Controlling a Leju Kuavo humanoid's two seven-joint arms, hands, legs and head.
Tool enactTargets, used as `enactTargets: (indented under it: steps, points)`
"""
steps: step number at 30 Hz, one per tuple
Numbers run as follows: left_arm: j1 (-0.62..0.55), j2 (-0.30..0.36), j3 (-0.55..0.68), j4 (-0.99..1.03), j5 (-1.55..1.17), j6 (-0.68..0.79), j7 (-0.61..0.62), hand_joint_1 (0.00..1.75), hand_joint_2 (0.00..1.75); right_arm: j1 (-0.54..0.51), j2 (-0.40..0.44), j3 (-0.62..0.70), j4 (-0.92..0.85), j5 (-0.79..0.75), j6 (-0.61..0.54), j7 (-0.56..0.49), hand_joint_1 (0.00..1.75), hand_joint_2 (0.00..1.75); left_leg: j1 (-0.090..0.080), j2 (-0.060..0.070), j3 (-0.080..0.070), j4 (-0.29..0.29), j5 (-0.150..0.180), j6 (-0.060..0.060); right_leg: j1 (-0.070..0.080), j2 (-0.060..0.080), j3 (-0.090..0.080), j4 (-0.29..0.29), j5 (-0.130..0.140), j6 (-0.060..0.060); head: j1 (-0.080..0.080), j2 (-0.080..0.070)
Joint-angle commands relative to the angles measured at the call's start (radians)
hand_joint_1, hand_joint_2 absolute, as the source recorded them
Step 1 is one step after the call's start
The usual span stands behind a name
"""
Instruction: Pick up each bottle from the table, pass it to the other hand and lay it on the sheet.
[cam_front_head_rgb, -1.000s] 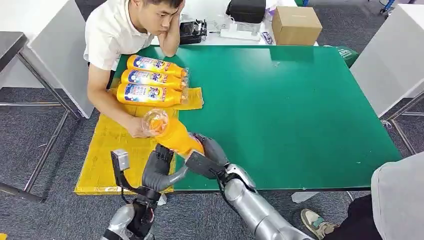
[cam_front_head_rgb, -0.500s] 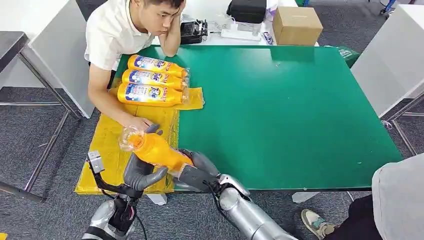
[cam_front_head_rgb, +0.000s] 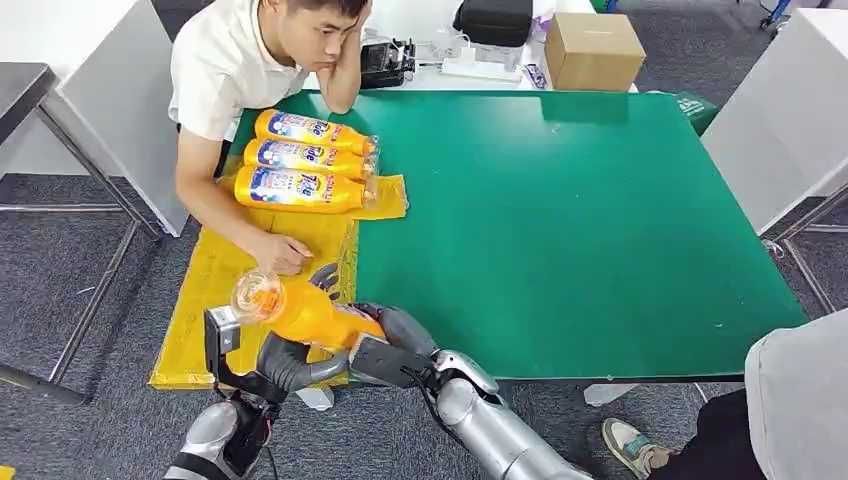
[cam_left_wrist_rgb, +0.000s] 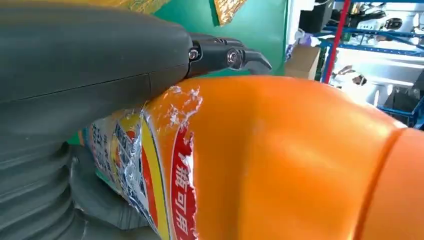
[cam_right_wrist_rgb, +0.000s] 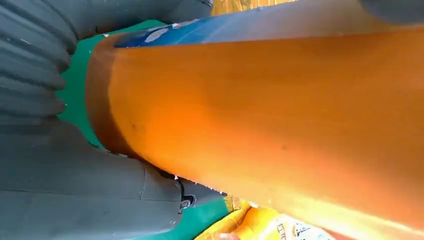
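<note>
While both hands grip, left hand (cam_front_head_rgb: 285, 362) newly wrapped under bottle (cam_front_head_rgb: 305, 310), right hand (cam_front_head_rgb: 385, 345) clamped on its base: hovers over sheet (cam_front_head_rgb: 215, 290) at worktop (cam_front_head_rgb: 560, 220) edge, handover half done, right release due.

An orange detergent bottle (cam_front_head_rgb: 305, 310) is gripped by both the left robot hand (cam_front_head_rgb: 290, 358) and right robot hand (cam_front_head_rgb: 392, 345), tilted over the yellow sheet (cam_front_head_rgb: 215, 300). Three more bottles (cam_front_head_rgb: 300, 160) are laid side by side on the green counter (cam_front_head_rgb: 570, 220), beside a seated person (cam_front_head_rgb: 250, 70).

person's hand (cam_front_head_rgb: 283, 252) on sheet (cam_front_head_rgb: 215, 300)
</note>
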Motion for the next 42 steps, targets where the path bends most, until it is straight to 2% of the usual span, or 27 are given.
enactTargets:
  steps: [1,5,18,21,24,30,33,36,37,42]
  points:
    - [-0.005,-0.027,-0.074,-0.018,0.027,0.095,0.134,0.0,1.75,-0.042,-0.026,0.062,0.017,0.129,-0.145,0.11,1.75,1.75,0.0,-0.001,0.002,0.0,-0.001,0.0,0.0,-0.002,0.002,0.0,-0.001,0.0,0.0,0.0]
    - [0.004,-0.062,-0.053,-0.016,0.166,0.162,0.215,0.0,1.75,-0.045,-0.028,0.1,0.027,0.24,-0.227,0.166,1.75,1.75,-0.001,0.0,0.004,0.0,-0.001,0.0,-0.001,-0.002,0.004,0.0,-0.002,0.0,0.0,0.0]
    - [0.001,-0.057,-0.051,-0.021,0.2,0.175,0.226,0.0,1.75,-0.047,-0.02,0.098,0.039,0.248,-0.235,0.173,1.75,1.75,0.0,0.0,0.002,0.0,0.0,0.0,0.0,-0.002,0.001,0.0,-0.001,0.0,0.0,0.0]
    - [0.0,-0.068,-0.051,-0.031,0.283,0.26,0.263,0.0,1.75,-0.054,-0.015,0.125,0.075,0.332,-0.314,0.228,1.75,1.75,0.0,0.0,0.003,0.0,-0.001,0.0,0.0,-0.002,0.003,0.0,-0.001,0.0,0.0,0.0]
    - [0.012,-0.072,-0.072,-0.083,0.343,0.299,0.24,0.0,1.75,-0.05,-0.01,0.125,0.112,0.37,-0.357,0.245,1.75,1.75,0.0,-0.001,0.004,-0.001,-0.001,0.0,0.0,-0.003,0.004,0.0,-0.002,-0.001,0.0,0.0]
    - [0.015,-0.052,-0.081,-0.118,0.383,0.288,0.222,0.0,1.75,-0.044,-0.002,0.101,0.12,0.329,-0.327,0.186,1.75,1.75,0.0,-0.002,0.003,-0.001,-0.001,0.0,0.0,-0.004,0.003,-0.001,-0.002,-0.001,0.0,0.0]
    - [0.007,-0.067,-0.066,-0.127,0.385,0.279,0.17,0.0,1.75,-0.037,0.003,0.087,0.109,0.283,-0.282,0.142,1.75,1.75,0.0,-0.002,0.004,-0.001,-0.001,0.0,0.0,-0.004,0.004,-0.001,-0.002,-0.001,0.0,0.0]
    - [0.001,-0.074,-0.072,-0.133,0.387,0.279,0.166,0.0,1.75,-0.019,0.013,0.056,0.091,0.186,-0.201,0.081,1.75,1.75,0.0,-0.003,0.003,-0.001,0.0,0.0,0.0,-0.005,0.003,-0.001,-0.002,0.0,0.0,0.0]
    - [-0.008,-0.072,-0.091,-0.124,0.347,0.3,0.154,0.0,1.75,-0.006,0.02,0.025,0.08,0.111,-0.144,0.045,1.75,1.75,0.0,-0.002,0.002,-0.001,0.0,0.0,0.0,-0.004,0.002,-0.001,-0.001,0.0,0.0,0.0]
    - [-0.018,-0.099,-0.139,-0.098,0.322,0.331,0.14,0.0,1.75,-0.008,0.006,0.052,0.081,0.129,-0.188,0.066,1.75,1.75,0.0,-0.003,0.002,-0.001,0.0,0.0,0.0,-0.005,0.002,-0.001,-0.001,0.0,0.0,0.0]
